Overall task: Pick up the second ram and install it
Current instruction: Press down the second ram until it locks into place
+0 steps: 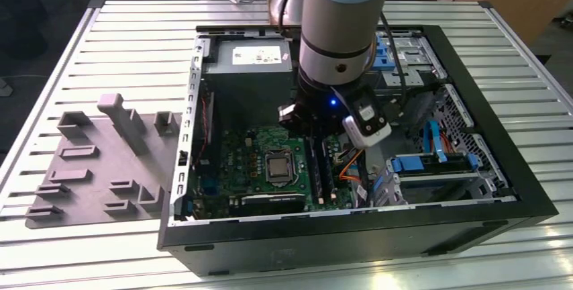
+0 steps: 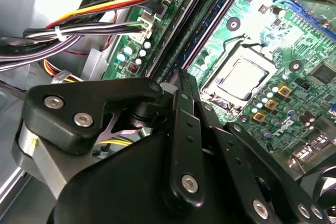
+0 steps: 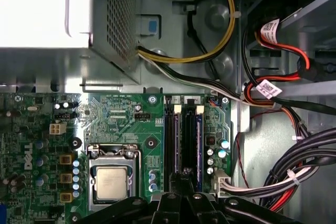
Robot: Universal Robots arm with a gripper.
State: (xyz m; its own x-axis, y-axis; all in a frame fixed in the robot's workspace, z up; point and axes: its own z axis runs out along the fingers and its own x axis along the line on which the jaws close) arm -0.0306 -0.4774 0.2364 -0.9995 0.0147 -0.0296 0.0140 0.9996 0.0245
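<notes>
Green motherboard (image 3: 136, 129) lies beneath the end effector (image 3: 184, 179), poised directly over the slots (image 3: 185, 140) inside the open case (image 1: 501, 169). Whether it grips the second ram cannot be told; a thin dark edge between its fingers may be the stick. Seating appears unfinished. Grey tray (image 1: 90, 182) sits on the worktop (image 1: 134, 35).

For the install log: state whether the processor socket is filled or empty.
Filled. A silver processor sits inside the socket frame on the motherboard in both wrist views, with no cooler over it.
</notes>
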